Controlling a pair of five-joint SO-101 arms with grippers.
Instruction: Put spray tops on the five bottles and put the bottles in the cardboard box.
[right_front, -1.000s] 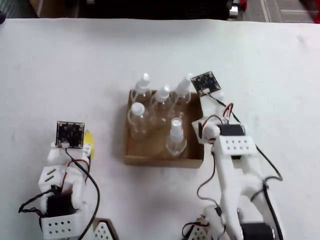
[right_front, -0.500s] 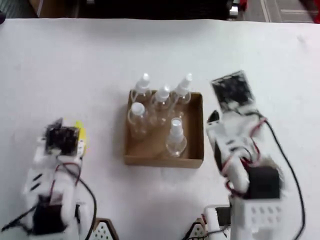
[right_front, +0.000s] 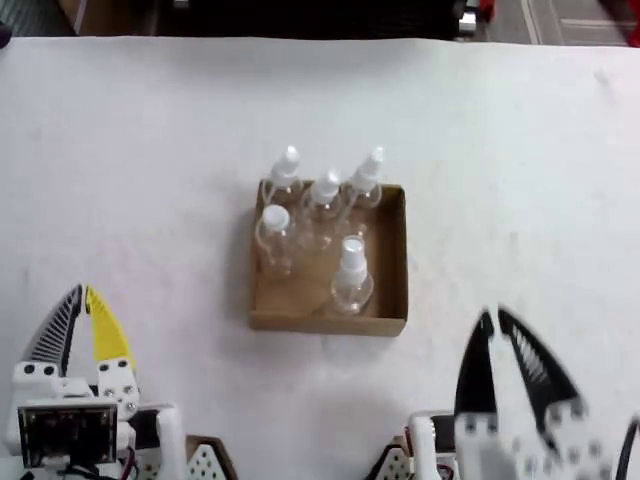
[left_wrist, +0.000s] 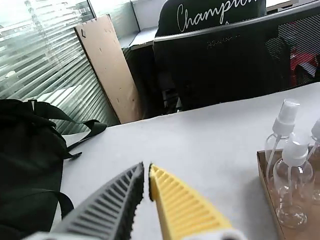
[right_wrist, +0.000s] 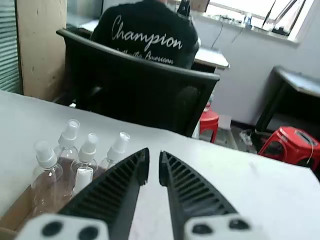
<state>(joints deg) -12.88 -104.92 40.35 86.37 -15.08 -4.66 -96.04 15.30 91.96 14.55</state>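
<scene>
Left gripper (right_front: 83, 297), with one grey and one yellow finger, and the black-fingered right gripper (right_front: 494, 320) have both drawn back to the near edge of the white table (right_front: 150, 120). A second ago the right one stood close against the brown cardboard box (right_front: 330, 322), beside the far bottle on its own side. Each gripper is now closed to a thin slit at the tips and holds nothing.

The box lies ahead of both grippers and between them, well apart from either, and has not shifted. Five clear plastic bottles (right_front: 350, 270) stand upright inside it: three in the row farthest from the grippers, two nearer. All five carry white spray tops (right_front: 287, 160). With the arms withdrawn and empty, the task looks finished.

Some things stay uncertain. Whether every top is screwed fully down cannot be told. In the left wrist view the box is cut off at the frame's edge, with few bottles in sight. The right gripper's own fingers cover the box's near side in its wrist view. Both arms run off the lower edge in the high view.
</scene>
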